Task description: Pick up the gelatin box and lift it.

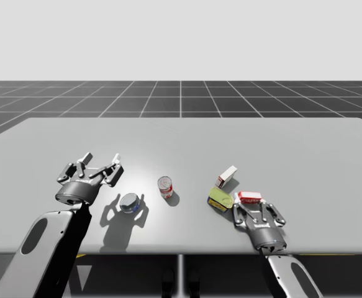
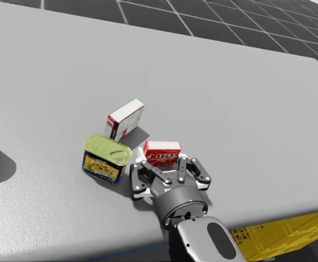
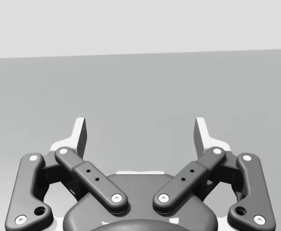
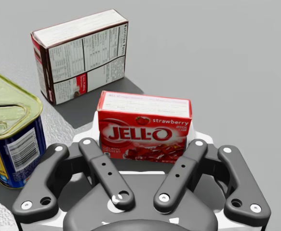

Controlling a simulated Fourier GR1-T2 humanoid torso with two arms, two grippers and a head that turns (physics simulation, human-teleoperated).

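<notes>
Right gripper [image 4: 145, 135] fingers clamp the red gelatin box [image 4: 144, 120] from both sides, low on the surface [image 2: 229, 109] beside the blue tin [image 2: 105, 158], set for the lift. Left gripper [image 3: 140, 132] fingers spread, idle.

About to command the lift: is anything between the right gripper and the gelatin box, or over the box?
Nothing visible. The red gelatin box sits inside the right gripper, held from both sides. The blue tin stands beside the gripper and the white box beyond; neither is over it.
</notes>
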